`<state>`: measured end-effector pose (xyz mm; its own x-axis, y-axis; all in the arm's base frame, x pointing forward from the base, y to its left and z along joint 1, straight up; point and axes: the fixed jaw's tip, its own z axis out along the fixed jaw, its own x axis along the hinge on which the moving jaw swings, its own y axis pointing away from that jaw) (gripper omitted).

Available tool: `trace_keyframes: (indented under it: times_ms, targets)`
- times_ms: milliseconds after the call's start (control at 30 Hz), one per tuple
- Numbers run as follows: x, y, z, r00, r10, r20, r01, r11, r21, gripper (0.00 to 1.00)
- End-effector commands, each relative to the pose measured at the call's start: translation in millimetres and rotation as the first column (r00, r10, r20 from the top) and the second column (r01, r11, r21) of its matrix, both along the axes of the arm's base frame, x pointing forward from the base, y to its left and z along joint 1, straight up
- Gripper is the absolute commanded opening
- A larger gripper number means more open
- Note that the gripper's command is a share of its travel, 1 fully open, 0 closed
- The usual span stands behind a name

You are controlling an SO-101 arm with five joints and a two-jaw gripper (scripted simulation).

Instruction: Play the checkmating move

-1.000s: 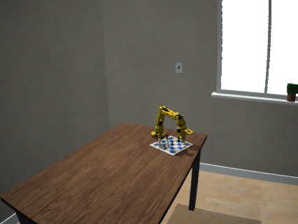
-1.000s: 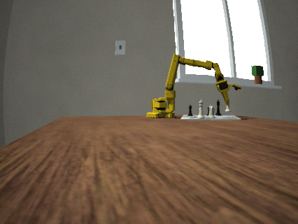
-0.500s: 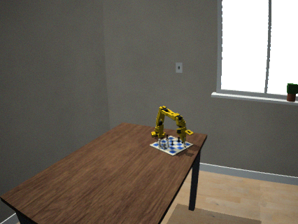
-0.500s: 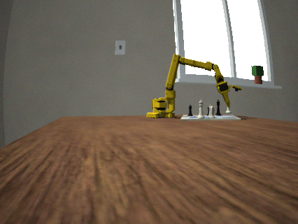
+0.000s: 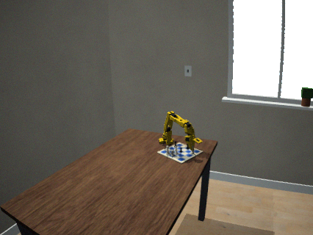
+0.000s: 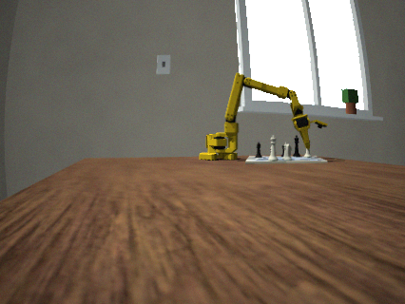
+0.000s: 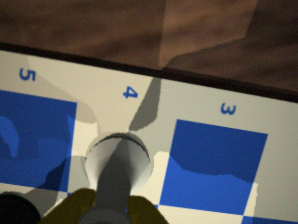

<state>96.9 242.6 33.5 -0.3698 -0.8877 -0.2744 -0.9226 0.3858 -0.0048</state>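
Claw [image 7: 116,210] is clamping tight on the white piece [image 7: 118,165], its base hovering at the rank 4 square on the board's [image 7: 200,97] far edge; letting go off-centre or tilted is risking a topple, or nudging the black piece [image 7: 17,212] at near left.

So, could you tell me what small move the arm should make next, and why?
Probably ease the last bit straight down, then open. The claw is shut on the white piece, whose base hangs over the white square beside the edge numeral 4, with its shadow close beneath. The side view cannot show whether it touches the board.
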Motion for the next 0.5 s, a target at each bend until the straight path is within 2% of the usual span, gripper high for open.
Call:
trace_keyframes:
  times_ms: [0,300,467]
  targets:
    - [-2.8,0.9,2.1,1.000,0.010,0.004,-0.010,1.000,0.013,0.00]
    - [-1.4,4.1,11.5,1.000,0.009,0.004,-0.009,1.000,0.013,0.00]
    - [-1.3,4.3,12.0,1.000,0.009,0.004,-0.009,1.000,0.013,0.00]
